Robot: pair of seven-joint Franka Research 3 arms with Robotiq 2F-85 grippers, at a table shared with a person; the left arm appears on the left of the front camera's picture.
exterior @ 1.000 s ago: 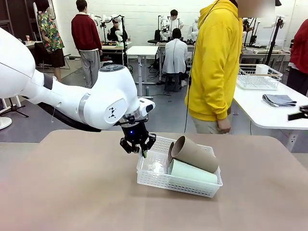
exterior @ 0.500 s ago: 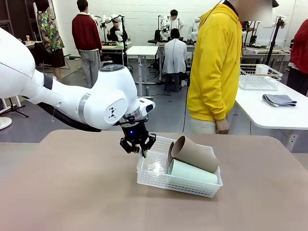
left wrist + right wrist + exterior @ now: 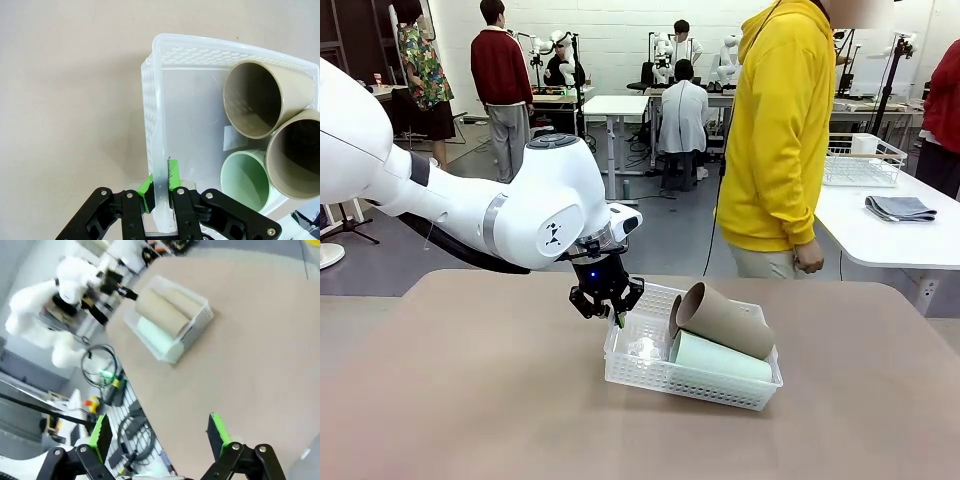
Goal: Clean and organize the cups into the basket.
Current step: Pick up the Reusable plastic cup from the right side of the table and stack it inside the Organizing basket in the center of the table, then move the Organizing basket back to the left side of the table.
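**Cups lie in the basket, left gripper clamped on its rim**

Cups fill the right part of the basket [image 3: 692, 377], which sits on the tan table [image 3: 470, 400] near the middle. In the front view the mint cup [image 3: 720, 357] lies on its side along the near wall, and a brown cup [image 3: 722, 319] rests on top of it, mouth toward the left arm. The left wrist view shows a second brown cup [image 3: 255, 99] behind those two, all three mouths facing the bare end of the basket.

The left gripper [image 3: 160, 180] is closed on the basket's end wall: one green pad presses the outside, the other finger sits inside, and the thin white rim stands pinched between them. In the front view this gripper [image 3: 616, 316] points down at the basket's left end, which sits flat on the table.

The right gripper [image 3: 159, 434] hangs well apart from the basket, above the table edge, its fingers spread wide with nothing between them.

A person [image 3: 780, 130] in a yellow hoodie stands at the table's far side, one hand [image 3: 809, 260] hanging low.
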